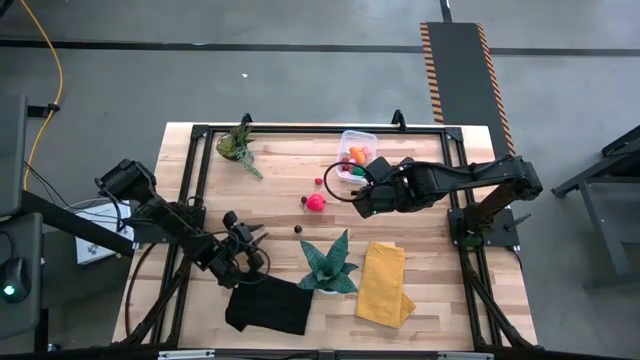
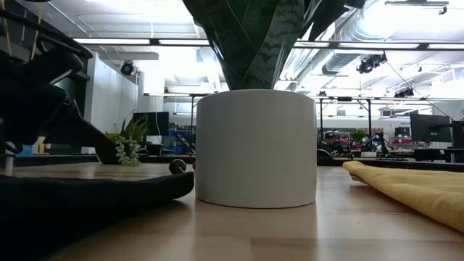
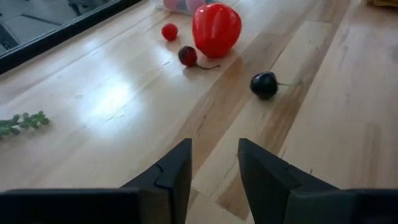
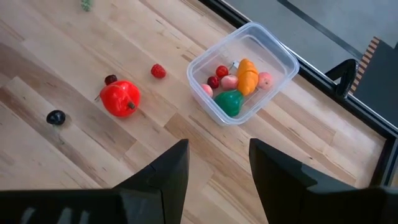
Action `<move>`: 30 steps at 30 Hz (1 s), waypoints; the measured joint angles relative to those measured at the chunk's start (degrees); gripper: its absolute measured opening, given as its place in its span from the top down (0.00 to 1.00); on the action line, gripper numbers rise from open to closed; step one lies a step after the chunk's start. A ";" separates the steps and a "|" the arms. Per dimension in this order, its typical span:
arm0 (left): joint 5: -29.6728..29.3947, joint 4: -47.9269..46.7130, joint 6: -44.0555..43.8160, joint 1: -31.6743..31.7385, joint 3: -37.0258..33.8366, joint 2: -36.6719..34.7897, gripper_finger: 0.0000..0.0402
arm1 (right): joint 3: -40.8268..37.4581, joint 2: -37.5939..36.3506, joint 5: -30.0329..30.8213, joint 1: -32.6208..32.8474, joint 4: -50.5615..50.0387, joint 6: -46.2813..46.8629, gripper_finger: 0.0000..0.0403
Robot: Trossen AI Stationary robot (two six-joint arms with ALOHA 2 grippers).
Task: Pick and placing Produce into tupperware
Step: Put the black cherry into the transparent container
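Note:
The clear tub [image 4: 242, 73] stands near the table's far edge [image 1: 357, 155] and holds an orange piece [image 4: 247, 74], a green piece [image 4: 230, 102] and small red and pink pieces. Four pieces lie on the wood outside it. They are a red pepper [image 4: 120, 98] [image 3: 216, 28], a small red berry [image 4: 158, 71], a dark red cherry [image 3: 187, 56] and a black cherry [image 3: 264, 84] [image 1: 297, 229]. My right gripper [image 4: 219, 168] hovers open above the table just near of the tub [image 1: 360, 198]. My left gripper [image 3: 214, 168] is open and low over the wood [image 1: 258, 245], pointing at the black cherry.
A teal spiky plant in a white pot [image 1: 328, 265] [image 2: 255, 148] stands near the front. A folded yellow cloth [image 1: 383, 283] lies to its right and a black cloth [image 1: 268, 306] to its left. A small leafy plant [image 1: 238, 145] lies at the far left.

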 joint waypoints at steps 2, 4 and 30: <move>0.79 1.70 1.86 0.02 0.00 0.00 0.71 | 0.00 0.00 0.00 0.00 0.00 0.00 0.60; 0.88 3.33 3.48 -0.10 0.00 0.00 0.71 | 0.00 0.00 0.00 0.00 0.00 0.00 0.60; 8.28 36.26 20.25 1.73 -8.55 -0.02 0.71 | 0.00 0.00 1.38 -0.02 0.00 1.33 0.60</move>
